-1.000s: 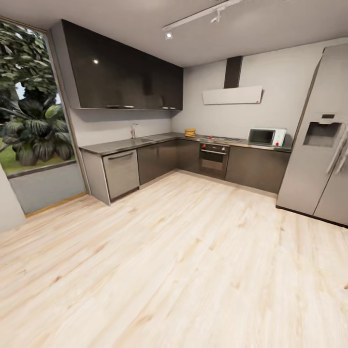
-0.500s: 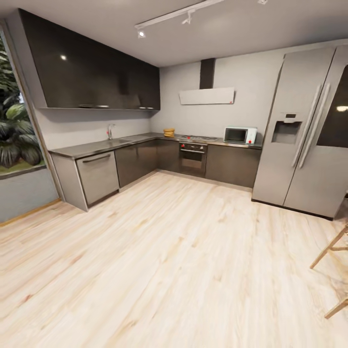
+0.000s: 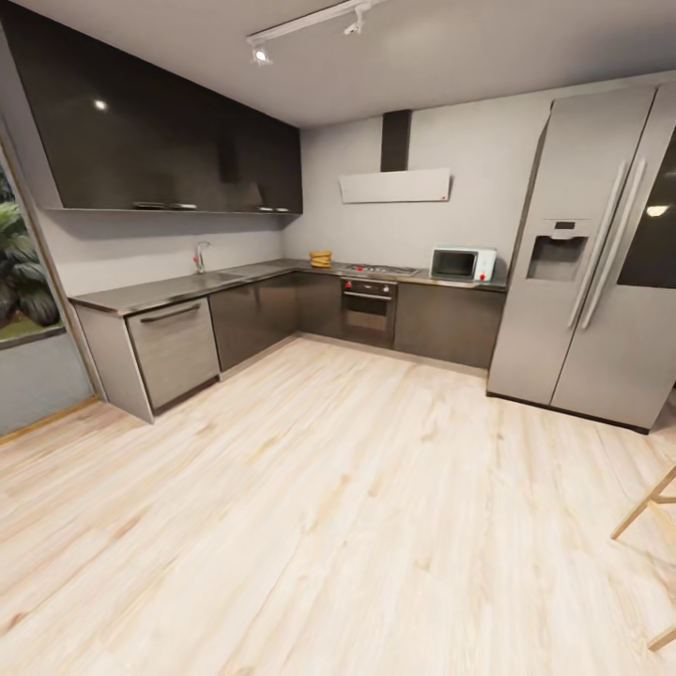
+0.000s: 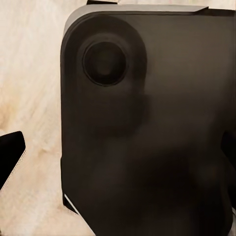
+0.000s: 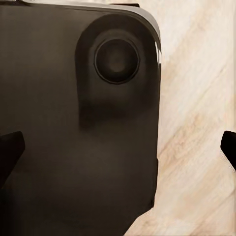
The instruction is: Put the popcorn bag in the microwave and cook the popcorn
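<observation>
Far across the room in the head view, the popcorn bag (image 3: 321, 258) shows as a small tan-brown shape on the grey countertop (image 3: 178, 288), in the corner left of the hob. The pale microwave (image 3: 463, 264) with its dark door stands on the same counter run, right of the hob and beside the fridge. My left gripper (image 4: 118, 157) hangs open over a dark rounded part of my own body, its dark fingertips (image 4: 11, 156) wide apart at the picture's edges. The right gripper (image 5: 118, 150) is open too, with nothing between its fingertips (image 5: 10, 150).
A wide stretch of light wooden floor (image 3: 357, 488) lies between me and the L-shaped cabinets. A tall steel fridge (image 3: 587, 253) stands at the right, a built-in dark oven (image 3: 368, 313) sits under the hob, and wooden stool legs (image 3: 648, 512) reach in at the right edge.
The camera has turned and moved: the window has slid almost out at the left and the fridge has come further into view. The kitchen's things stay where they were.
</observation>
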### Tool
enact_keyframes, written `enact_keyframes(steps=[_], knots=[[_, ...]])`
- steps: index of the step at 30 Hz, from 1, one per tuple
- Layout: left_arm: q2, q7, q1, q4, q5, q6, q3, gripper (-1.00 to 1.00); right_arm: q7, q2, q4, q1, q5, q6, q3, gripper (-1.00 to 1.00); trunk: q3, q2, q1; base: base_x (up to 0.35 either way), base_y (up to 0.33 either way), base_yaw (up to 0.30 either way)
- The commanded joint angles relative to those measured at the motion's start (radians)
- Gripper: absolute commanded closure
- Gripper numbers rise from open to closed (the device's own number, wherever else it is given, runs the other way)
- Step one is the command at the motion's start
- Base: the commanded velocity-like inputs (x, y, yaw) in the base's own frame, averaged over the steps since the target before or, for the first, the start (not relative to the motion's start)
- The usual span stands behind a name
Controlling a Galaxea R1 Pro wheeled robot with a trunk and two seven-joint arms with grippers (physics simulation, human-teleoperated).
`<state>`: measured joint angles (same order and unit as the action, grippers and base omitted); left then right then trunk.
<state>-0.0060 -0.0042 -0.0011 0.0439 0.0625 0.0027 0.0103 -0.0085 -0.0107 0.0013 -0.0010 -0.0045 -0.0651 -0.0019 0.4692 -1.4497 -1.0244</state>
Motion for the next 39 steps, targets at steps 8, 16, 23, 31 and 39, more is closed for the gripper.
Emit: enact_keyframes(steps=[8, 16, 23, 31, 39], knots=[[0.0, 0.0, 0.0, 0.001, 0.007, 0.0, 0.0, -1.0, -0.001, -0.001, 0.0, 0.0, -0.002, -0.003, 0.0, -1.0, 0.001, 0.0, -0.001, 0.321, 0.0, 0.0], [0.0, 0.0, 0.0, 0.001, 0.006, 0.0, 0.001, -1.0, -0.002, 0.0, 0.0, 0.0, -0.002, -0.002, 0.0, -1.0, 0.001, 0.0, -0.001, 0.321, 0.0, 0.0], [0.0, 0.0, 0.0, 0.001, 0.007, 0.0, 0.0, -1.0, -0.003, 0.002, 0.0, 0.0, -0.003, -0.004, -0.001, -1.0, 0.001, 0.0, -0.001, 0.321, 0.0, 0.0], [0.0, 0.0, 0.0, 0.001, 0.007, 0.0, 0.0, -1.0, -0.004, 0.006, 0.0, 0.0, -0.005, -0.004, -0.001, -1.0, 0.001, 0.0, -0.001, 0.321, 0.0, 0.0], [0.0, 0.0, 0.0, 0.001, 0.007, 0.0, 0.0, -1.0, -0.004, 0.006, 0.0, 0.0, -0.008, -0.005, -0.004, -1.0, 0.001, 0.0, -0.001, 0.321, 0.0, 0.0]])
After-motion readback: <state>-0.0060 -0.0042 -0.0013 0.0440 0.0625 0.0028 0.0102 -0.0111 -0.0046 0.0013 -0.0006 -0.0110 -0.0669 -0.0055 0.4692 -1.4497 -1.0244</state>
